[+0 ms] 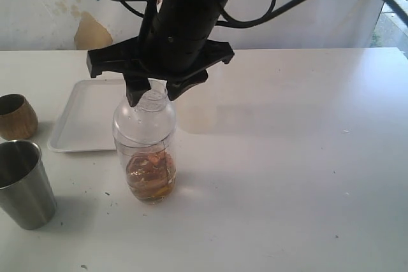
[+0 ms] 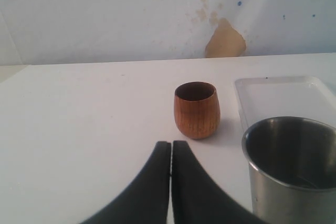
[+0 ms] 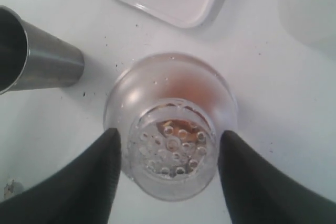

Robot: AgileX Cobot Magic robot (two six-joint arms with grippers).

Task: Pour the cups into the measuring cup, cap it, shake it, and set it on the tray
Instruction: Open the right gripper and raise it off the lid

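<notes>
Amber liquid sits low in the measuring cup (image 1: 145, 170), which stands upright on the table (image 1: 287, 176) just beside the tray (image 1: 80, 106), domed lid (image 3: 170, 150) on. The right gripper (image 3: 169, 136) hangs over it, fingers spread to either side of the lid's neck, seemingly just clear. The left gripper (image 2: 171, 150) is pressed together, empty, near the wooden cup (image 2: 197, 109) and tumbler (image 2: 291, 171). The lid's top looks perforated, so shaking may spray liquid, and a loose seat or off-centre pinch could tip the cup.

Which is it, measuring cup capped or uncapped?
Capped. A clear domed lid with a holed top sits on the measuring cup, seen in both the exterior and right wrist views.
</notes>
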